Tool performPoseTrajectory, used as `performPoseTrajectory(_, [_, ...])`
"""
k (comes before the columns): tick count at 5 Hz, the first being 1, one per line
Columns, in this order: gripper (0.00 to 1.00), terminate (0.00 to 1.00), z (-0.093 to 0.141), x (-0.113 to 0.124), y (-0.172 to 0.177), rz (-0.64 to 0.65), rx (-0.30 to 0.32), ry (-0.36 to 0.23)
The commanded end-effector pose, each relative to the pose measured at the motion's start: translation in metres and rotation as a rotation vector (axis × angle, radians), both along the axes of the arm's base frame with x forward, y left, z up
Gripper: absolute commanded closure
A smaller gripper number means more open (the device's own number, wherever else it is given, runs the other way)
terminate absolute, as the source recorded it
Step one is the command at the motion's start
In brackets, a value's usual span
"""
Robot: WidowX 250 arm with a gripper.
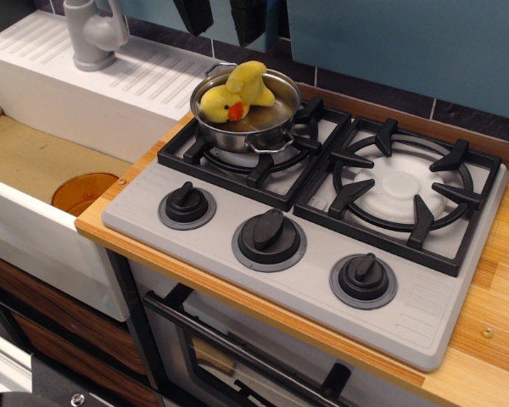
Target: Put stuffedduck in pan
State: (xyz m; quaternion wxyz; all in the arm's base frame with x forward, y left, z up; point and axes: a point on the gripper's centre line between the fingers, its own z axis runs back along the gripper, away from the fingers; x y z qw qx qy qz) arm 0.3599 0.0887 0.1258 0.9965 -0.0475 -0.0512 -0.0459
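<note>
Duck (236,92) lies inside the pan (276,127), yellow body slumped against the back-left wall, orange beak turned toward my camera. Part of it rises above the rim, but as far as I can see none of it hangs over the outside. It looks settled, not perched.

Pan sits on the rear-left burner grate of the stove (424,314), one loop handle facing front, the other just visible behind the duck.

Pincer (220,15) at the top edge of the view, directly above the pan and well clear of the duck. Two dark fingers (194,14) show, spread apart with open air between them; nothing gripped. Only the tips are in frame, so I can't report on the arm itself.

Progress, my reading: the placing step looks done. Duck is in the pan, pincer has no hold on it, no contact between them. What I'd count as left is only housekeeping: lift the arm away without brushing the pan or the faucet (93,34) to the left. I'd also confirm the duck does not tip out, though being soft and leaning on the wall it seems unlikely to.

Surroundings for the record: white sink (34,161) left of the stove, three black knobs (270,235) along the front, right burner bare, wooden desk (492,356) carrying it all.
</note>
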Motion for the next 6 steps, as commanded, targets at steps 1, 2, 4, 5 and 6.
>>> performPoseTrajectory(1, [0.00, 0.00, 0.028, -0.008, 0.008, 0.003, 0.128, -0.099])
performPoseTrajectory(2, [0.00, 0.00, 0.029, -0.016, 0.009, 0.009, 0.142, -0.106])
performPoseTrajectory(4, [0.00, 0.00, 0.024, -0.027, 0.016, 0.008, 0.120, -0.087])
performPoseTrajectory(5, [0.00, 0.00, 0.023, -0.026, 0.023, -0.007, 0.111, -0.094])
performPoseTrajectory(6, [0.00, 0.00, 0.025, -0.024, 0.027, -0.004, 0.126, -0.063])
